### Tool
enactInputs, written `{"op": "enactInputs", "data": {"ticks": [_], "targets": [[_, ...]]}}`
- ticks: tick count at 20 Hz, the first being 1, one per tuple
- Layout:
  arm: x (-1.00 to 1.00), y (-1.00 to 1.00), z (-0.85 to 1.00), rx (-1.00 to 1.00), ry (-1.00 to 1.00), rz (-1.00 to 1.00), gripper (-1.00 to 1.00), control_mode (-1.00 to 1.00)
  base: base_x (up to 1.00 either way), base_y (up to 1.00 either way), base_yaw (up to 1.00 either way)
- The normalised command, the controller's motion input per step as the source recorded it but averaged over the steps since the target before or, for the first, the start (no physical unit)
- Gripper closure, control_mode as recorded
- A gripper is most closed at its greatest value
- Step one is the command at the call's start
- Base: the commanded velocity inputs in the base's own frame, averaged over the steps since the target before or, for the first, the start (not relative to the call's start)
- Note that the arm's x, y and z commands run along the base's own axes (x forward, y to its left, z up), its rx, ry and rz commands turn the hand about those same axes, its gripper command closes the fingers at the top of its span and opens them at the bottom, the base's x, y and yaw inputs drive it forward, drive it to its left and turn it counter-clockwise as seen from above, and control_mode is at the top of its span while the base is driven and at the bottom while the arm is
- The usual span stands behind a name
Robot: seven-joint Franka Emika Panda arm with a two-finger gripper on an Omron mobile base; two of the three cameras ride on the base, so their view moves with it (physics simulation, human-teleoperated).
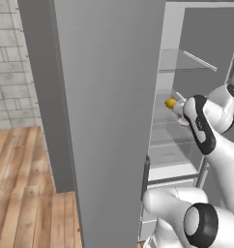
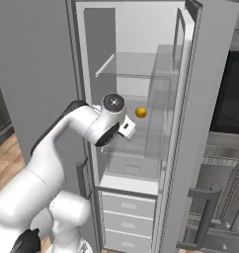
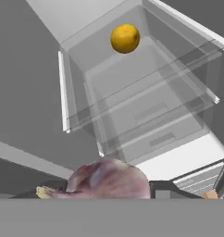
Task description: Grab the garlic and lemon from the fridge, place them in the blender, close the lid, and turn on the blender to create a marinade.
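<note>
1. I have the fridge open in front of me; its right door is swung out and the wide grey closed left door takes up most of the left base view, while the white interior with its glass shelves faces the right base view.
2. My arm reaches from the base into the fridge at middle-shelf height; the wrist sits just inside the opening, beside the closed door's inner edge.
3. The lemon rests on a glass shelf toward the back of the interior, beyond the hand and apart from it; in the hand view the lemon sits near the top, and in the left base view I catch it just past the closed door's edge, right next to the wrist.
4. The garlic, a pale pinkish-purple bulb with a yellowish stub at one end, lies at the bottom of the hand view, right at the gripper; it covers the fingertips, so I cannot tell whether the jaws are clenched on it or released around it.
5. Below the shelves I see pale drawers stacked at the fridge's foot; a dark oven front stands to the right of the fridge.
6. Wooden floor and a pale brick wall show left of the closed door.
</note>
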Motion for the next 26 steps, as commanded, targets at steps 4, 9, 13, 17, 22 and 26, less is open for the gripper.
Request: {"op": "enactInputs", "data": {"ticks": [4, 9, 13, 17, 22, 26], "targets": [[-0.90, 0.16, 0.24, -0.04, 0.03, -0.05, 1.00, -1.00, 0.00, 0.00, 0.00], [-1.00, 0.22, 0.51, -0.02, 0.00, -0.01, 1.00, -1.00, 0.00, 0.00, 0.00], [-0.98, 0.53, 0.52, -0.03, 0.01, 0.00, 1.00, -1.00, 0.00, 0.00, 0.00], [-0.60, 0.91, 0.18, -0.11, 0.13, 0.00, 1.00, -1.00, 0.00, 0.00, 0.00], [-0.13, 0.54, -0.10, -0.08, 0.16, 0.02, 1.00, -1.00, 0.00, 0.00, 0.00], [-0.72, 0.24, -0.02, 0.00, 0.00, 0.03, 1.00, -1.00, 0.00, 0.00, 0.00]]}}
